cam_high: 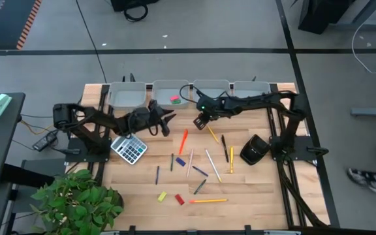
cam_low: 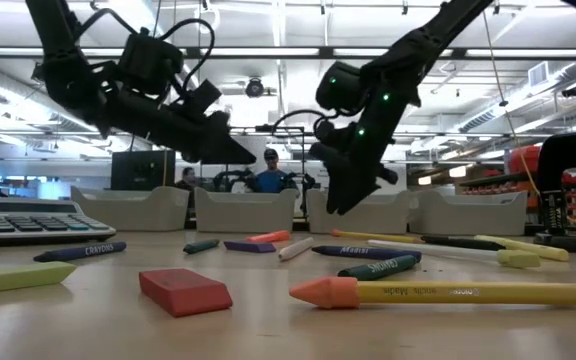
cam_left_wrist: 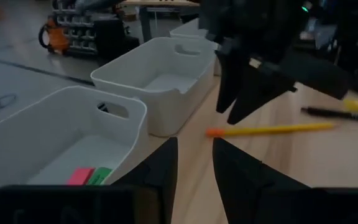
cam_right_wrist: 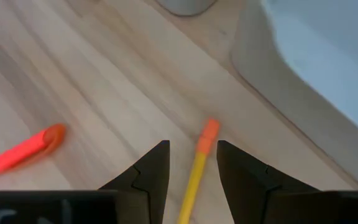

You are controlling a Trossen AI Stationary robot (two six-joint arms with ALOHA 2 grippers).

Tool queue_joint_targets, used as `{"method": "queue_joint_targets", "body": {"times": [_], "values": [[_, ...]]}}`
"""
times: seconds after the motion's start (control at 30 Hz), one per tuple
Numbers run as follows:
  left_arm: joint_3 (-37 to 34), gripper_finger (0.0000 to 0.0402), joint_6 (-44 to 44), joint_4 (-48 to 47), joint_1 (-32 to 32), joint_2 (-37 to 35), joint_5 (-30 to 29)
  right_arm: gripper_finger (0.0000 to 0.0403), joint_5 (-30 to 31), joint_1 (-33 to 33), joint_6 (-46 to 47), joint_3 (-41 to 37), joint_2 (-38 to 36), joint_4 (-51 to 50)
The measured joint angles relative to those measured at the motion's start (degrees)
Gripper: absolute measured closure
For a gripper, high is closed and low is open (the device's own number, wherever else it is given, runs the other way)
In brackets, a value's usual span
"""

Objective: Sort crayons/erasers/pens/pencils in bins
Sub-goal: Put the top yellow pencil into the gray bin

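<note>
Your right end effector hangs just above the table, its fingers parted with nothing between them yet. The yellow pencil lies flat directly below, its orange tip poking out just ahead of the fingertips, and the bins stand close beyond. I judge you are at the pick step for this pencil. Next, lower straight down until the fingers straddle the shaft, then close, keeping clear of the bin wall ahead. Your left end effector is narrowly parted and empty, poised by the second bin. That bin holds a pink and a green eraser. An orange pen lies off to one side of the right fingers.
</note>
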Motion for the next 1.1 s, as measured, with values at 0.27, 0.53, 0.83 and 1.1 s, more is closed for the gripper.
{"method": "queue_joint_targets", "body": {"times": [0.27, 0.53, 0.83, 1.1], "values": [[-2.79, 0.0292, 2.75, 1.99, -2.34, 0.0, -3.36, 0.026, 1.28, -0.11, 0.98, 1.86, 4.12, -0.39], [-5.17, 0.0292, 1.96, 3.15, -2.42, 0.01, -5.02, 0.026, 4.66, -0.37, 2.24, 1.84, 5.84, -0.85], [-6.81, 0.0292, 1.66, 6.4, -2.42, 0.02, -5.04, 0.0272, 4.38, -0.33, 3.21, 1.84, 5.88, -0.86], [-6.81, 0.0292, 2.58, 6.41, -2.37, 0.04, -5.02, 0.0336, 2.51, -0.77, -0.74, 1.82, 5.88, -0.99]]}}
